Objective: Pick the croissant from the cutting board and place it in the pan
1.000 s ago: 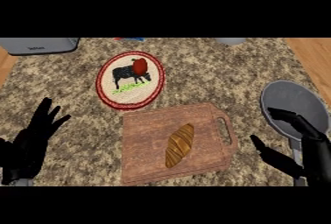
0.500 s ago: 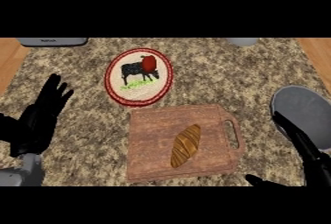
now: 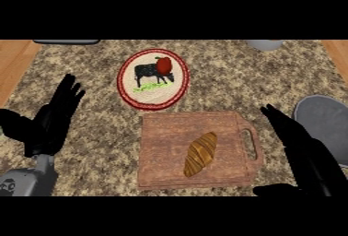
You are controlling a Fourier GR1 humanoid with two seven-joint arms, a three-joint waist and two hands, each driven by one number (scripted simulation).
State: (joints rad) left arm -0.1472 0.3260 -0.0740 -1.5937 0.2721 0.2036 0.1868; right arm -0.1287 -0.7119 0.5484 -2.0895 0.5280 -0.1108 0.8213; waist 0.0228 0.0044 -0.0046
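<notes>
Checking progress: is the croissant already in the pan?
No, the croissant lies on the cutting board, apart from the pan.

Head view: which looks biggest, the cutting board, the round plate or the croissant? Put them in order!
1. cutting board: looks largest.
2. plate: clearly smaller than the board.
3. croissant: smallest, lying on the board.
All three rest on the same counter, so nearness to the camera hardly changes this order.
</notes>
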